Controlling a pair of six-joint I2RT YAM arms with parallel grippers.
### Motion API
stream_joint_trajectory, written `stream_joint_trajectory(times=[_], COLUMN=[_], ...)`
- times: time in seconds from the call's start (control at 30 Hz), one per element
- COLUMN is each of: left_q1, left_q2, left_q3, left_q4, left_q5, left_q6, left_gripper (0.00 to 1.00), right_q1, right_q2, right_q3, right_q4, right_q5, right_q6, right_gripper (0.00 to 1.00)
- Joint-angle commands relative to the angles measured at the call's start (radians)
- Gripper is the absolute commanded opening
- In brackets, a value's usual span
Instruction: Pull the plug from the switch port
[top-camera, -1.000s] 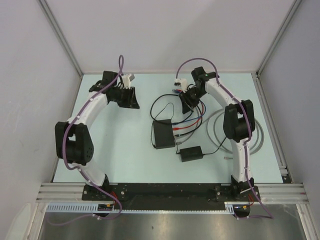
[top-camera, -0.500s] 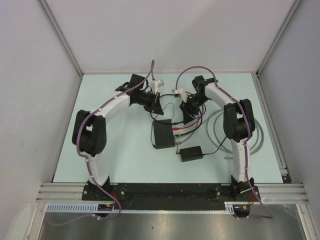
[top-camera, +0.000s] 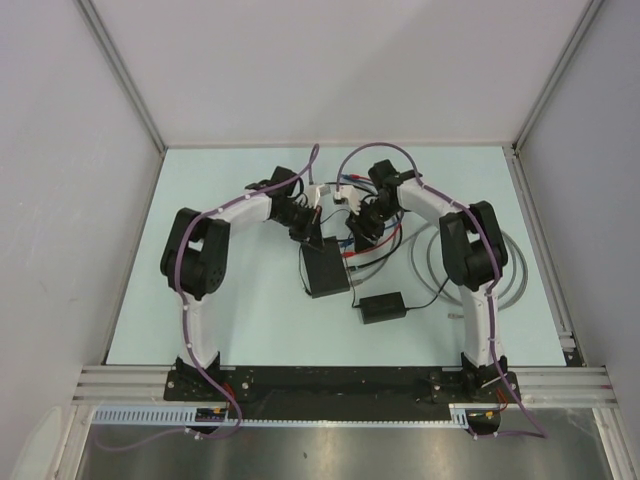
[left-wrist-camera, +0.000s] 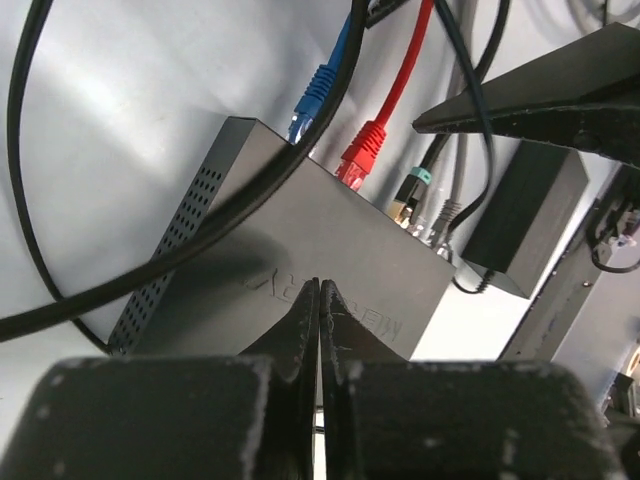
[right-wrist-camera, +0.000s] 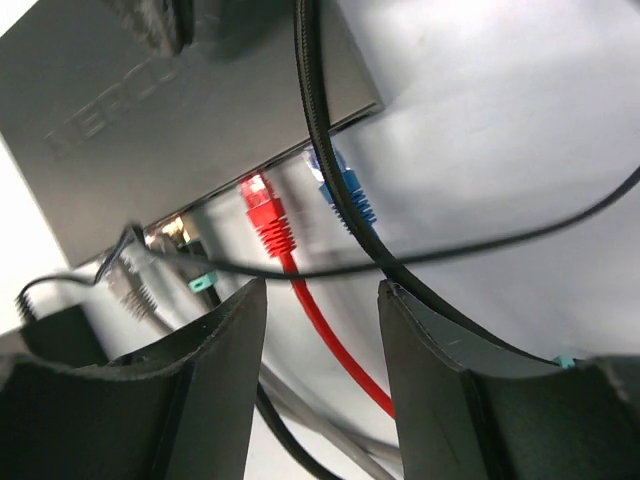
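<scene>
The flat black switch (top-camera: 327, 270) lies mid-table, with its ports on the right edge. In the left wrist view a blue plug (left-wrist-camera: 315, 90), a red plug (left-wrist-camera: 362, 150), a teal-collared plug (left-wrist-camera: 412, 185) and a grey plug (left-wrist-camera: 445, 215) sit in the ports. My left gripper (top-camera: 308, 232) is shut and empty, its tips (left-wrist-camera: 320, 288) over the switch's top face (left-wrist-camera: 300, 250). My right gripper (top-camera: 357, 238) is open. In its wrist view (right-wrist-camera: 320, 300) the red cable (right-wrist-camera: 330, 340) runs between its fingers, just short of the red plug (right-wrist-camera: 265, 215) and blue plug (right-wrist-camera: 345, 190).
The thicker black power adapter (top-camera: 382, 306) lies in front of the switch to the right. A grey cable coil (top-camera: 430, 262) lies to the right under the right arm. A thick black cable (left-wrist-camera: 200, 235) drapes over the switch, and thin black wires (right-wrist-camera: 420, 255) cross the plugs.
My left arm has swung right from the far left to the switch's far corner. My right gripper has moved left and down onto the red cable near the ports.
</scene>
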Motion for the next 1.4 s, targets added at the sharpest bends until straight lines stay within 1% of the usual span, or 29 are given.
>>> stream_joint_trajectory(times=[0.0, 0.1, 0.23, 0.33, 0.43, 0.63, 0.7, 0.8, 0.87, 0.97, 1.03, 1.1, 1.2, 1.27, 1.37], left_q1=[-0.003, -0.005, -0.003, 0.0, 0.006, 0.015, 0.02, 0.032, 0.037, 0.045, 0.048, 0.048, 0.048, 0.048, 0.048], left_q2=[0.017, 0.02, 0.034, 0.039, 0.061, 0.051, 0.051, 0.051, 0.051, 0.054, 0.055, 0.055, 0.058, 0.06, 0.062], left_q3=[-0.005, -0.003, 0.026, 0.033, 0.061, 0.053, 0.052, 0.05, 0.049, 0.052, 0.06, 0.066, 0.067, 0.067, 0.069], left_q4=[-0.009, -0.012, -0.024, -0.03, -0.059, -0.055, -0.055, -0.059, -0.058, -0.055, -0.053, -0.053, -0.053, -0.051, -0.05], left_q5=[-0.042, -0.048, -0.08, -0.119, -0.126, -0.129, -0.129, -0.131, -0.133, -0.134, -0.137, -0.139, -0.139, -0.139, -0.142], left_q6=[0.029, 0.029, 0.037, 0.051, 0.058, 0.071, 0.072, 0.078, 0.078, 0.077, 0.077, 0.078, 0.075, 0.074, 0.075], left_gripper=[0.0, 0.0, 0.0, 0.0, 0.0, 0.0, 0.0, 0.0, 0.0, 0.0, 0.0, 0.0, 0.0, 0.0, 0.0], right_q1=[0.012, 0.006, -0.006, -0.008, -0.002, 0.015, 0.021, 0.021, 0.021, 0.023, 0.026, 0.038, 0.059, 0.072, 0.081], right_q2=[-0.047, -0.038, -0.023, -0.02, 0.002, 0.064, 0.081, 0.08, 0.072, 0.04, -0.009, -0.049, -0.084, -0.089, -0.087], right_q3=[-0.017, -0.001, 0.029, 0.042, 0.061, 0.098, 0.134, 0.16, 0.171, 0.151, 0.098, 0.026, -0.013, -0.034, -0.059], right_q4=[0.205, 0.245, 0.228, 0.205, 0.162, 0.148, 0.132, 0.116, 0.096, 0.079, 0.089, 0.114, 0.098, 0.098, 0.151], right_q5=[0.059, 0.062, 0.006, -0.051, -0.082, -0.117, -0.122, -0.146, -0.151, -0.152, -0.146, -0.131, -0.116, -0.102, -0.093], right_q6=[0.107, 0.151, 0.168, 0.152, 0.123, 0.133, 0.138, 0.148, 0.127, 0.096, 0.035, -0.028, -0.116, -0.129, -0.102], right_gripper=[0.53, 0.53, 0.51, 0.49, 0.49, 0.5, 0.5, 0.49, 0.49, 0.46, 0.45, 0.41, 0.37, 0.37, 0.38])
